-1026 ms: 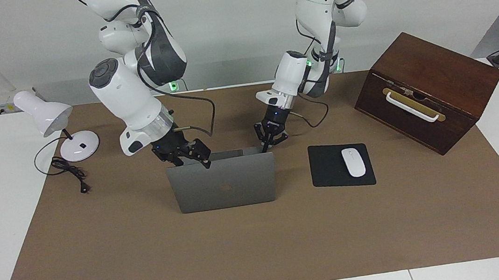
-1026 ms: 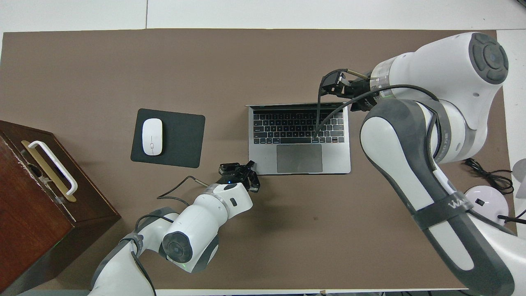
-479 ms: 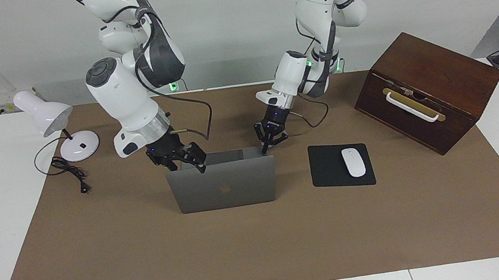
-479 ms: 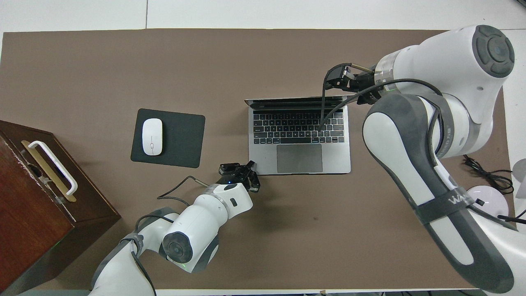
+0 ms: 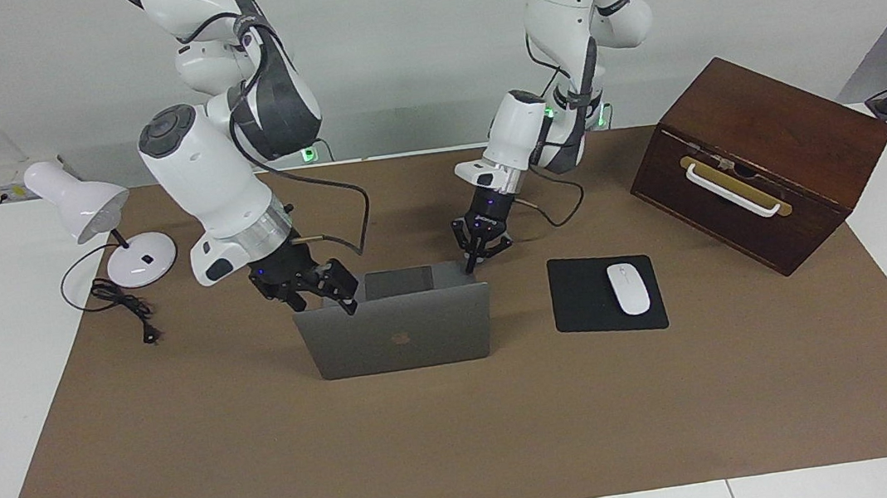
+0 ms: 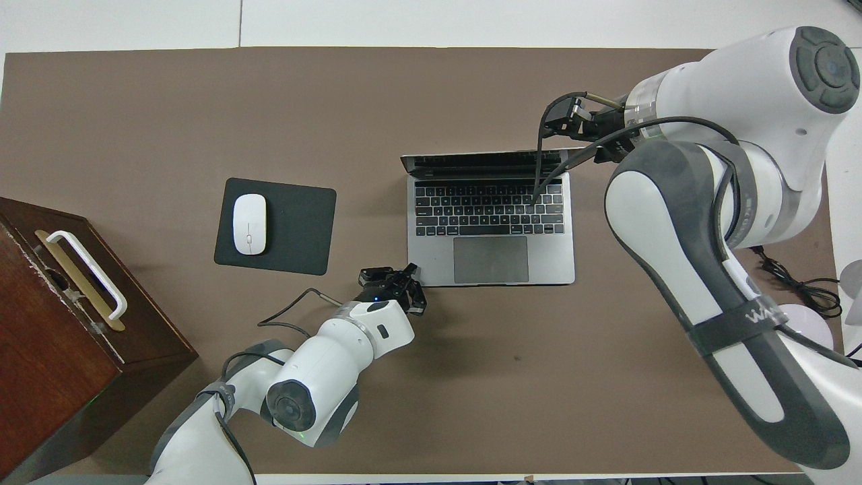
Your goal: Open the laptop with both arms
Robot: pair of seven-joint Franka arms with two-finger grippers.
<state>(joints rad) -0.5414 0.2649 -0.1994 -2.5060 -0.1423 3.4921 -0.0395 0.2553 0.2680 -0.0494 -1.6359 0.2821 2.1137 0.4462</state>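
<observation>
Brown mat mid-table carries the laptop (image 5: pixel 399 333), lid nearly upright: my left gripper (image 5: pixel 475 260), fingertips together, pins the base corner nearest the robots, right gripper (image 5: pixel 329 295) at the lid's top edge, fingers unreadable, so I'd push back slowly, base held.

Logo on lid: a dark apple logo (image 5: pixel 399 337), centred on the raised lid of the slim silver-grey metal laptop (image 5: pixel 396 332); a sign, no lettering with it.
Lettering on arm: pale letters (image 6: pixel 759 314) on the dark grey band of the white jointed right arm (image 6: pixel 714 283), beside the laptop; only "W" is made out, the rest not legible.
Keyboard legends: not legible.
</observation>
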